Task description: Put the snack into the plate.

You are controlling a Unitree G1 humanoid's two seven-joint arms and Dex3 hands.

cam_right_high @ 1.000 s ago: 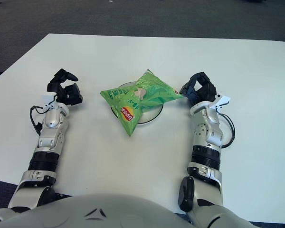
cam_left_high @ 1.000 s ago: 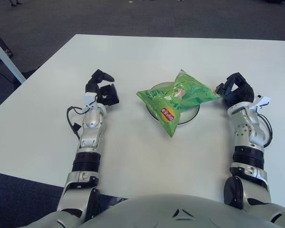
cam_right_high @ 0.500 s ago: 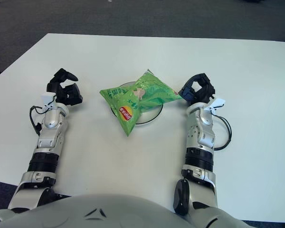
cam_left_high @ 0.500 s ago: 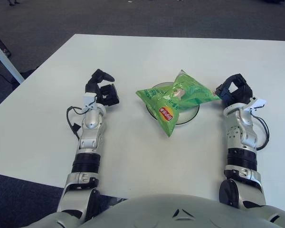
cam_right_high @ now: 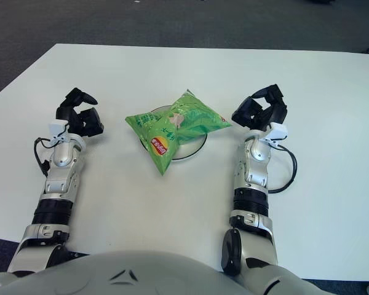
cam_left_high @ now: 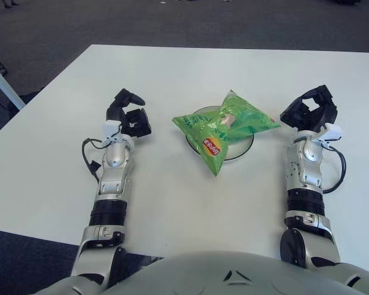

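A green snack bag (cam_left_high: 224, 128) lies on top of the white plate (cam_left_high: 245, 144) at the middle of the white table, its front corner hanging over the plate's near rim. My right hand (cam_left_high: 310, 110) is just right of the bag, apart from it, fingers curled and holding nothing. My left hand (cam_left_high: 128, 115) hovers idle above the table to the left of the plate, fingers relaxed and empty. The same scene shows in the right eye view, with the bag (cam_right_high: 174, 126) between both hands.
The white table (cam_left_high: 190, 67) reaches far beyond the plate. Its left edge drops to dark carpet, where a white table leg (cam_left_high: 0, 77) stands. A black cable (cam_left_high: 338, 175) loops beside my right forearm.
My right hand has left the bag's right corner, closed and drawn back to the right. The bag still lies on the plate. The left hand has not moved.
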